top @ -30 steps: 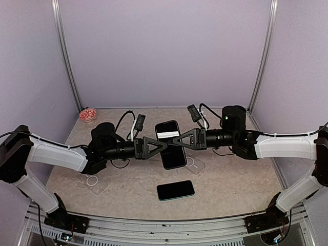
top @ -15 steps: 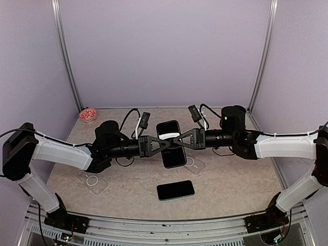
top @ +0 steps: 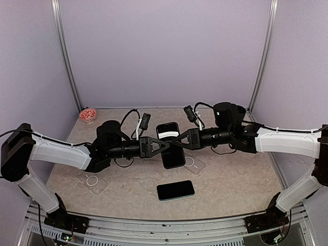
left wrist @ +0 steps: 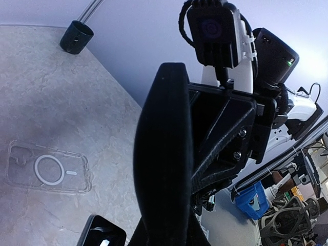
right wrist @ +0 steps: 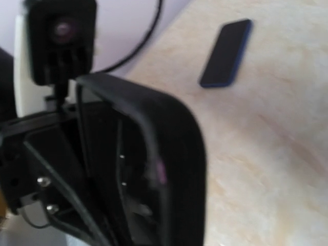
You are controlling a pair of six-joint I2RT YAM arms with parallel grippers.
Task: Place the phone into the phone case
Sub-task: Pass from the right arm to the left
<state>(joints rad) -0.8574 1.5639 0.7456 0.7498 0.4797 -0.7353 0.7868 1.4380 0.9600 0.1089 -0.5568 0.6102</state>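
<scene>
Handover step, mid-air: left gripper (top: 165,145) jaws are clamped on the black phone (top: 173,156) at frame centre, above the worktop (top: 236,179). Right gripper (top: 178,139) sits at its opposite edge — cannot tell if those jaws grip. Next move probably calls for freeing one arm and lining the phone over a clear case (top: 92,181). Only the right wrist view shows a raised rim on the held piece — maybe already cased. It also shows the blue-edged phone (right wrist: 225,54), upper right.
</scene>
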